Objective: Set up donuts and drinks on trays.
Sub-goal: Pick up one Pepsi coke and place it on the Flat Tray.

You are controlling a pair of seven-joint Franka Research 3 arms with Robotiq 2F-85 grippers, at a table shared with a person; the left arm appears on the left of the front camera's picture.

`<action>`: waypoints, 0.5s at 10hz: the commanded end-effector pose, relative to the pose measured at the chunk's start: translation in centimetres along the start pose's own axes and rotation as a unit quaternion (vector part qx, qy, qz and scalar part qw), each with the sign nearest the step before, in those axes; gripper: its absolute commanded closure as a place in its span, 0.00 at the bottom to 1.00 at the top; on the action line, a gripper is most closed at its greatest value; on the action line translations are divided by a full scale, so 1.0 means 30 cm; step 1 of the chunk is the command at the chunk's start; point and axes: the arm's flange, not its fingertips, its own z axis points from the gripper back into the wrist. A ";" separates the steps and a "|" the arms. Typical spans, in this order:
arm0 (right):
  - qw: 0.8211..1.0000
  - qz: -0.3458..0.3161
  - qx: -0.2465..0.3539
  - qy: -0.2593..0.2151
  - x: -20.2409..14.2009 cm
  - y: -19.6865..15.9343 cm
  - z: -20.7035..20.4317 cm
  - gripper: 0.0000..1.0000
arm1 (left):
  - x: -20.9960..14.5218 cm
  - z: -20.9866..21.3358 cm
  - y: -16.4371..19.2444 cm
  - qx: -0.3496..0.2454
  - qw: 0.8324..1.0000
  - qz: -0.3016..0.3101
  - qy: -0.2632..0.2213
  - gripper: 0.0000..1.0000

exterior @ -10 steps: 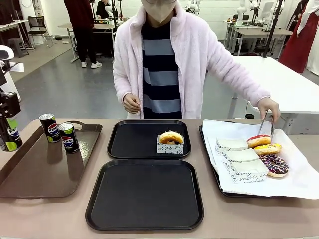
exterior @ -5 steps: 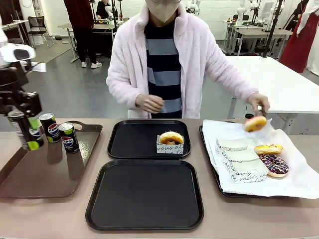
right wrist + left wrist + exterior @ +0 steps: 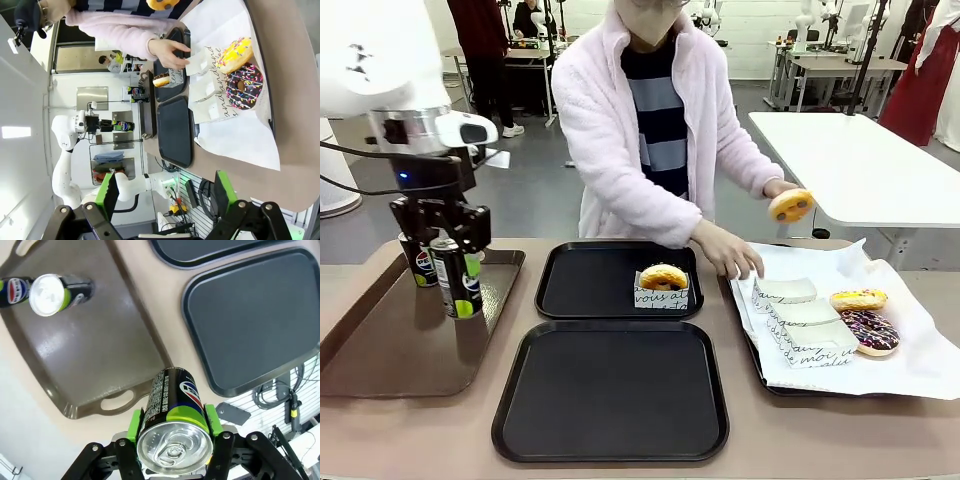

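Clamping a Pepsi can between the green pads of the left gripper, silver top toward the wrist, can upright and clear of every surface. Hangs over the glossy brown tray, which lies straight beneath the claw, with another can and the logo side of a third can standing on it just past the claw, toward the person's side. Off to this claw's right, below its level, two black trays: the near black tray bare, the far black tray carrying a golden donut in its paper sleeve. Spread wide with nothing between the fingers, the right gripper, well apart from the paper-lined tray far ahead of it. On that paper, ahead of the released claw, a yellow donut touching a chocolate sprinkled donut, plus empty white sleeves with one hand of the person resting on them. Raised in the person's other hand, above that tray, a further donut.
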 end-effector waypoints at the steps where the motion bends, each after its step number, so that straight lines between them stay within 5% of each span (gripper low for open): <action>1: 1.000 0.003 0.007 -0.002 0.001 0.003 0.002 0.00 | -0.023 0.027 0.034 0.000 1.000 0.007 -0.012 0.42; 5: 1.000 0.003 0.007 -0.002 0.001 0.003 0.002 0.00 | -0.001 0.007 0.019 -0.002 1.000 0.005 -0.003 0.42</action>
